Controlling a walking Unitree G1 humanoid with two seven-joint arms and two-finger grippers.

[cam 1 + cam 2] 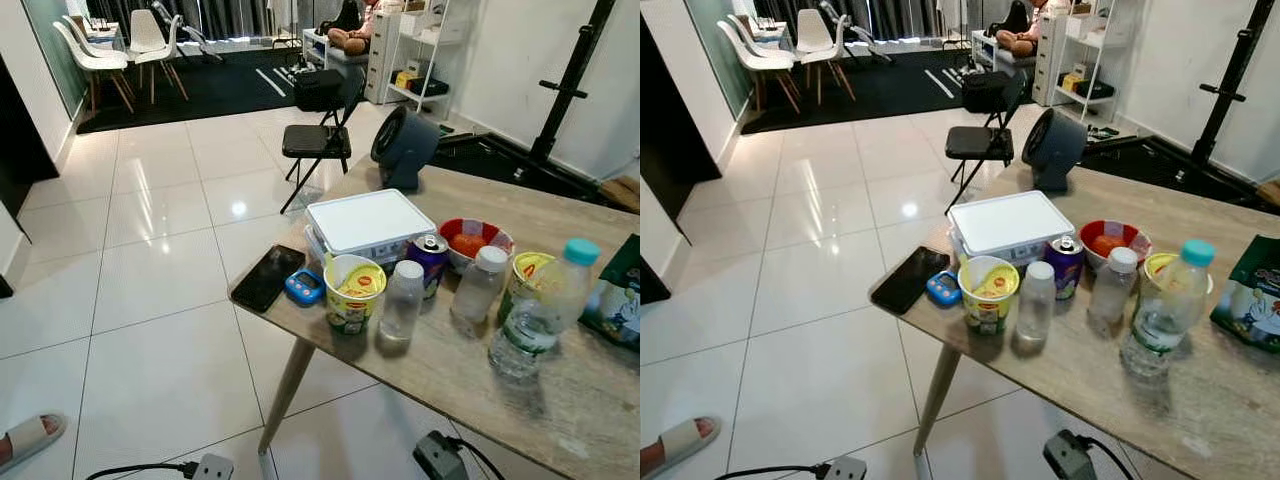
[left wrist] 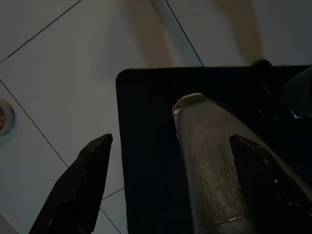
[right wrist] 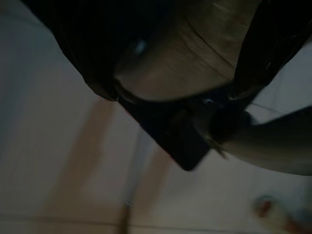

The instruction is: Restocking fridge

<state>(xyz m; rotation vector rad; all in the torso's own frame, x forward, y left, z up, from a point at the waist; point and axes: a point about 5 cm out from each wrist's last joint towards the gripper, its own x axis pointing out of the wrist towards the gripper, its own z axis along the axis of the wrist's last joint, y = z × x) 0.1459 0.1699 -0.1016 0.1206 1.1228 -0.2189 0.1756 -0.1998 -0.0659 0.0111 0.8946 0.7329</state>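
On the wooden table (image 1: 560,400) stand three clear plastic bottles: two small with white caps (image 1: 403,300) (image 1: 478,283) and one larger bottle with a teal cap (image 1: 540,312) nearest the right. Left of them is a yellow-green instant noodle cup (image 1: 353,292), with a second cup (image 1: 524,272) behind the bottles. A purple metal can (image 1: 431,262) stands before a rectangular white-lidded plastic box (image 1: 370,224); a round red bowl (image 1: 475,240) sits to its right. A green packet (image 1: 618,294) lies at the far right. Near the table's left edge lie a black phone (image 1: 268,277) and a small blue gadget (image 1: 304,287). A round dark fan (image 1: 403,147) stands at the far end.

The left gripper (image 2: 165,185) hangs over the tiled floor (image 1: 160,260), its fingers spread. The right gripper's (image 3: 243,73) fingers cannot be told in its dark view.
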